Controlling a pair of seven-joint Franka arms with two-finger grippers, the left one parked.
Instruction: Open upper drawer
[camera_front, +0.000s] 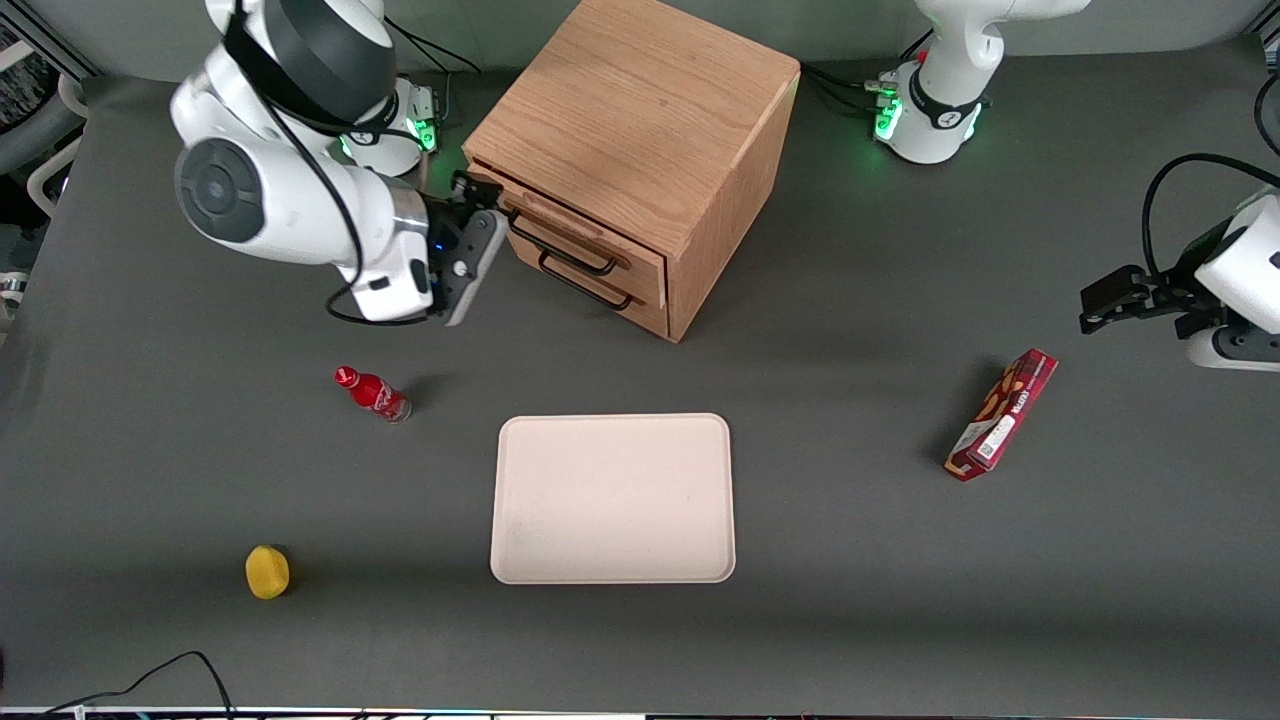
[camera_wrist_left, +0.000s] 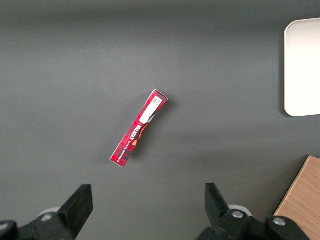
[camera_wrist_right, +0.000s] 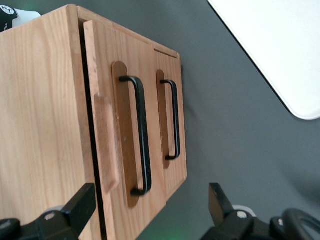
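Observation:
The oak cabinet (camera_front: 640, 120) stands on the table farther from the front camera than the tray. Its upper drawer (camera_front: 585, 232) (camera_wrist_right: 102, 100) has a flat oak front and a black bar handle (camera_front: 562, 256) (camera_wrist_right: 141, 135). That front stands slightly proud of the lower drawer (camera_wrist_right: 170, 115), with a dark gap along the cabinet's top edge. My gripper (camera_front: 488, 208) (camera_wrist_right: 149, 202) hovers just in front of the upper drawer, at the end of its handle toward the working arm. It is open, fingers (camera_wrist_right: 80, 205) wide apart and touching nothing, with the handle's end showing between them.
A cream tray (camera_front: 612, 497) (camera_wrist_right: 280, 45) lies nearer the front camera than the cabinet. A small red bottle (camera_front: 373, 393) and a yellow fruit (camera_front: 267, 571) sit toward the working arm's end. A red snack box (camera_front: 1002, 414) (camera_wrist_left: 139, 127) lies toward the parked arm's end.

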